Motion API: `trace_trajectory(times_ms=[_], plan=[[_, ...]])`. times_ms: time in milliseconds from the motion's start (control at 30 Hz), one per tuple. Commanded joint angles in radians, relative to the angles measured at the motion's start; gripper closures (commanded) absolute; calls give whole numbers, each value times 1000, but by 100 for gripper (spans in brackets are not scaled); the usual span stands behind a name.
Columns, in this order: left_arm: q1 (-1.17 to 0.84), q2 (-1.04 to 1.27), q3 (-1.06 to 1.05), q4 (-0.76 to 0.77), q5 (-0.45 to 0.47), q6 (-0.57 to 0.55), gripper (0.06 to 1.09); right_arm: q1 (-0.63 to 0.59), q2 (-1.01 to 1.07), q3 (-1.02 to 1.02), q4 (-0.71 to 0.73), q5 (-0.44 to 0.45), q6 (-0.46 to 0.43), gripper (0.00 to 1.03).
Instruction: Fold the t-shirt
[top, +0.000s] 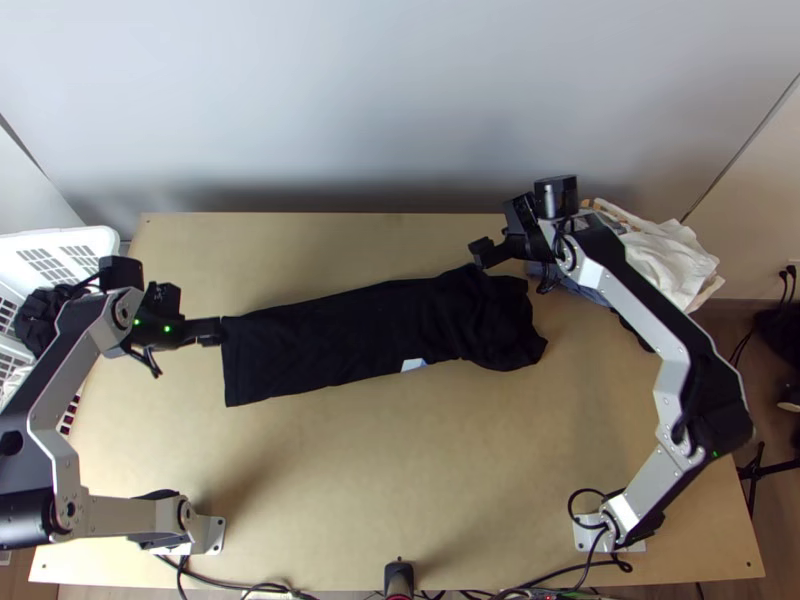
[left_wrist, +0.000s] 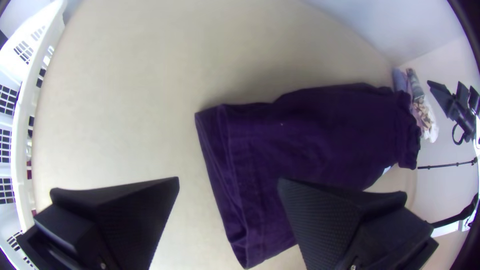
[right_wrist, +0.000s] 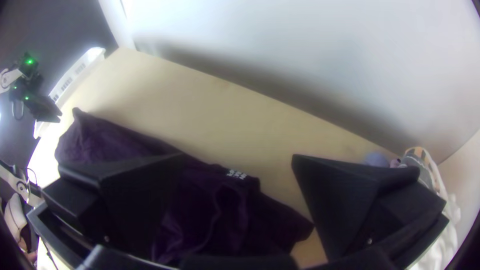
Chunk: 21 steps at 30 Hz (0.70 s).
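The black t-shirt (top: 340, 335) lies as a long narrow folded strip across the middle of the table, its right end bunched and uneven. My left gripper (top: 212, 330) is at the strip's left end, and in the left wrist view the left gripper (left_wrist: 227, 185) stands open above the shirt's straight edge (left_wrist: 250, 150). Over the bunched end's far side is my right gripper (top: 482, 250); in the right wrist view the right gripper (right_wrist: 240, 160) is open, with the shirt (right_wrist: 215, 210) below and between its fingers. A small pale patch (top: 413, 365) shows at the shirt's near edge.
A white basket (top: 70, 240) with dark cloth stands at the table's left edge. A pile of white and blue cloths (top: 665, 255) lies at the back right, beneath the right arm. Bare wood (top: 400, 470) stretches in front of the shirt.
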<state>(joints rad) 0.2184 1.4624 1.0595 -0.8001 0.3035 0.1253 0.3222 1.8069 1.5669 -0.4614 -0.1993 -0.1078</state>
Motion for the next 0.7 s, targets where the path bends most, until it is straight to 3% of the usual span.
trace_trajectory(times_ms=[0,433,667], plan=[[-11,-71,-50,-70,2,14,12,49,-107,-2,-13,-2,19,5],[-123,32,-64,15,0,-61,12,101,-187,-74,-23,-2,46,5],[-132,81,-38,67,-58,-73,12,101,-235,-128,-23,-2,48,5]])
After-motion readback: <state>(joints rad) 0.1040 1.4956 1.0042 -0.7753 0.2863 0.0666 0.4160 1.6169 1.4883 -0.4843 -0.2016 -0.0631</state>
